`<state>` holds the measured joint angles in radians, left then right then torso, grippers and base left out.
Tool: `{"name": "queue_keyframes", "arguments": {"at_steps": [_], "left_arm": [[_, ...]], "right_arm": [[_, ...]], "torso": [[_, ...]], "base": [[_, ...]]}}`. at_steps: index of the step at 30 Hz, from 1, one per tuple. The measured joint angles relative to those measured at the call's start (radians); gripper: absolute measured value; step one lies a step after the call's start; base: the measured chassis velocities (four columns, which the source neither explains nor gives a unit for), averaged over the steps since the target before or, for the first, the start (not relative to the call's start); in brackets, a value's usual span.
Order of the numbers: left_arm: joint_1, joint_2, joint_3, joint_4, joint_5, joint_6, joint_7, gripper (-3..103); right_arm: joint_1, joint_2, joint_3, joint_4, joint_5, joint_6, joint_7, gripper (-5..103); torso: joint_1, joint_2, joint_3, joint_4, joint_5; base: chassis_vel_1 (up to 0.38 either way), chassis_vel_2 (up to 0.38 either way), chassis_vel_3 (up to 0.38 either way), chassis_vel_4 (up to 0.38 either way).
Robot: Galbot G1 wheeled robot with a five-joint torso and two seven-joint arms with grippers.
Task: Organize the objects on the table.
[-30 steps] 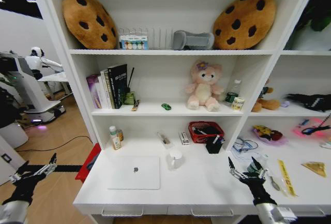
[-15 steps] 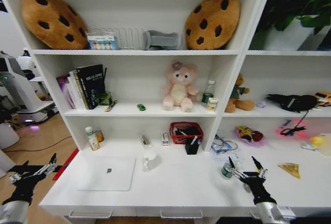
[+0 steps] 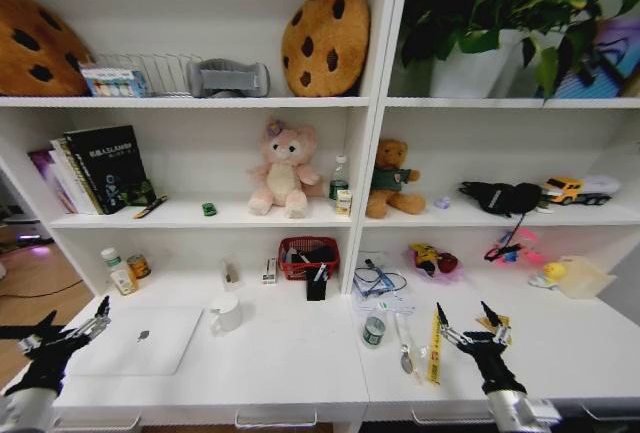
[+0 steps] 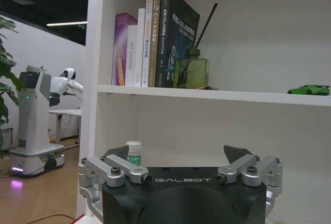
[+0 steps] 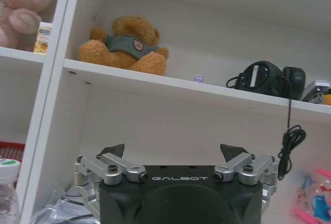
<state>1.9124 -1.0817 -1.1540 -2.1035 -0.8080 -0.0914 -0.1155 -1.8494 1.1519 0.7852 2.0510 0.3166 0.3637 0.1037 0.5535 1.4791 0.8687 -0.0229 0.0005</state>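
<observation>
A thin silver laptop (image 3: 135,340) lies shut at the left of the white table (image 3: 290,358). My left gripper (image 3: 62,330) hangs open just off the table's left front corner, beside the laptop. In the left wrist view the left gripper (image 4: 178,154) holds nothing, and a small green toy car (image 4: 309,89) stands on the shelf beyond; the car (image 3: 208,209) sits left of the pink plush. My right gripper (image 3: 465,325) is open and empty above the table's right front, next to a yellow ruler (image 3: 435,345) and a spoon (image 3: 403,346). The right wrist view shows the right gripper (image 5: 173,150) open too.
A white mug (image 3: 226,313), a red basket (image 3: 308,256), a black pen cup (image 3: 316,286), a small can (image 3: 373,330) and tangled cables (image 3: 378,283) stand on the table. Books (image 3: 100,168), plush toys and a potted plant (image 3: 480,13) fill the shelves. Bottles (image 3: 120,271) stand at the back left.
The whole picture has shifted left, so the camera has turned to the right. Both grippers keep the same open pose.
</observation>
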Motion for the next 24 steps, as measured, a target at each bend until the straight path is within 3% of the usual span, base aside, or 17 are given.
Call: {"name": "queue_keyframes", "arguments": {"at_steps": [1, 8, 10, 13, 24], "left_arm": [[0.0, 0.0, 0.0, 0.0, 0.0, 0.0, 0.0, 100], [0.0, 0.0, 0.0, 0.0, 0.0, 0.0, -0.001, 100], [0.0, 0.0, 0.0, 0.0, 0.0, 0.0, -0.001, 100], [0.0, 0.0, 0.0, 0.0, 0.0, 0.0, -0.001, 100], [0.0, 0.0, 0.0, 0.0, 0.0, 0.0, -0.001, 100]], "right_arm": [[-0.001, 0.001, -0.007, 0.006, 0.0, 0.001, -0.009, 100], [-0.033, 0.011, -0.072, 0.1, -0.032, -0.004, -0.063, 100], [-0.02, 0.018, -0.135, 0.12, -0.091, -0.03, -0.074, 100], [0.019, 0.008, -0.172, 0.102, -0.101, -0.066, -0.066, 100], [0.156, -0.078, -0.283, -0.007, -0.006, -0.156, -0.055, 99]], "torso": [[0.0, 0.0, 0.0, 0.0003, -0.0016], [0.0, 0.0, 0.0, 0.0003, -0.0015], [0.0, 0.0, 0.0, 0.0, -0.0001], [0.0, 0.0, 0.0, 0.0001, -0.0005], [0.0, 0.0, 0.0, 0.0002, -0.0006]], "base": [[0.045, 0.052, -0.024, -0.06], [0.063, 0.053, -0.053, -0.035], [0.0, 0.0, 0.0, 0.0], [0.0, 0.0, 0.0, 0.0], [0.0, 0.0, 0.0, 0.0]]}}
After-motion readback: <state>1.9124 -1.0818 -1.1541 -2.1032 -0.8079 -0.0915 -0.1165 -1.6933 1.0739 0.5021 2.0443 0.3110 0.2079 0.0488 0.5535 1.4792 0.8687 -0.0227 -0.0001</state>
